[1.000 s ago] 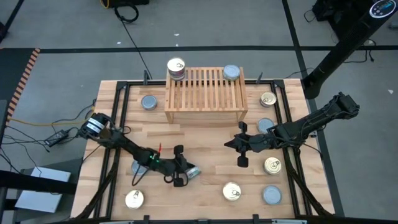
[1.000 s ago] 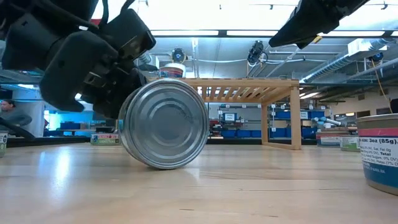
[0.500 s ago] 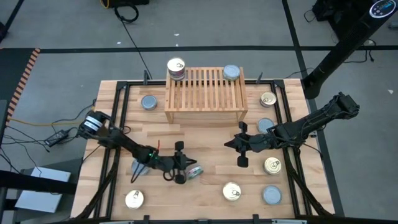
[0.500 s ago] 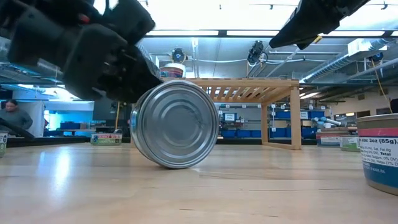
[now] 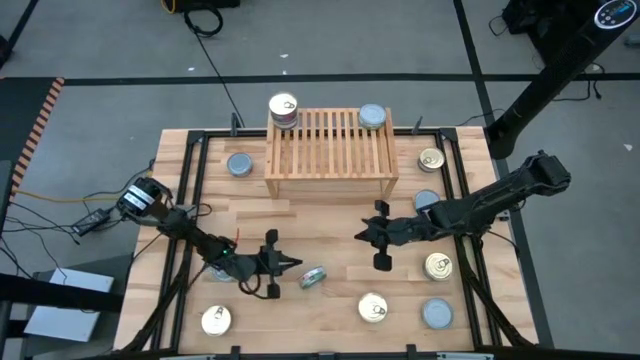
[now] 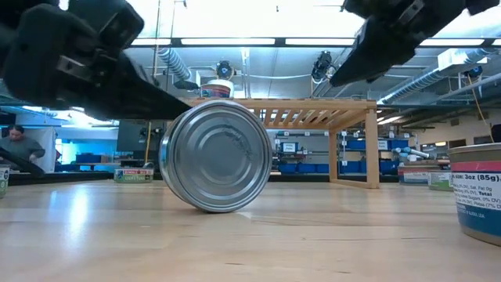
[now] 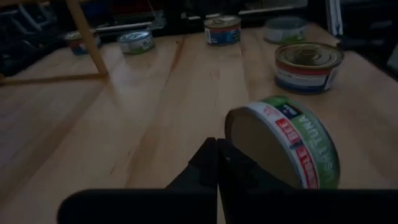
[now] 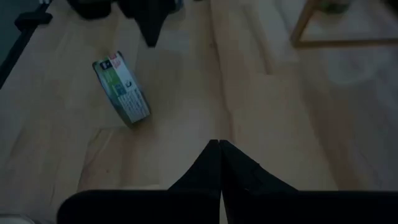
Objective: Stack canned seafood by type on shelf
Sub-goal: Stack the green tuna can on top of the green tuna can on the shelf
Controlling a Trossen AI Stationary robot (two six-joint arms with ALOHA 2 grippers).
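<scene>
A green-labelled tin (image 5: 313,277) stands on its rim on the planks near the table's front, between the two arms. It shows as a silver disc in the low view (image 6: 216,157). My left gripper (image 5: 296,263) is shut and points at the tin from the table's left, a small gap away; the tin (image 7: 286,146) shows just past the fingertips. My right gripper (image 5: 362,236) is shut and hovers to the tin's right and farther back; the tin (image 8: 122,87) lies ahead of it. The slatted shelf (image 5: 330,150) carries a gold-topped stack (image 5: 283,108) and a silver-topped tin (image 5: 372,116).
Loose tins lie flat around the table: silver tops (image 5: 240,164), (image 5: 427,200), (image 5: 436,314); gold tops (image 5: 431,159), (image 5: 438,265), (image 5: 372,307), (image 5: 216,320). Another tin (image 5: 222,270) sits under my left arm. Bare planks lie between the shelf's front and the tipped tin.
My left gripper has drawn back toward the table's left edge, away from the tin. The tin has rolled a little to the right on its rim and still stands on edge. My right gripper has shifted slightly toward the left.
</scene>
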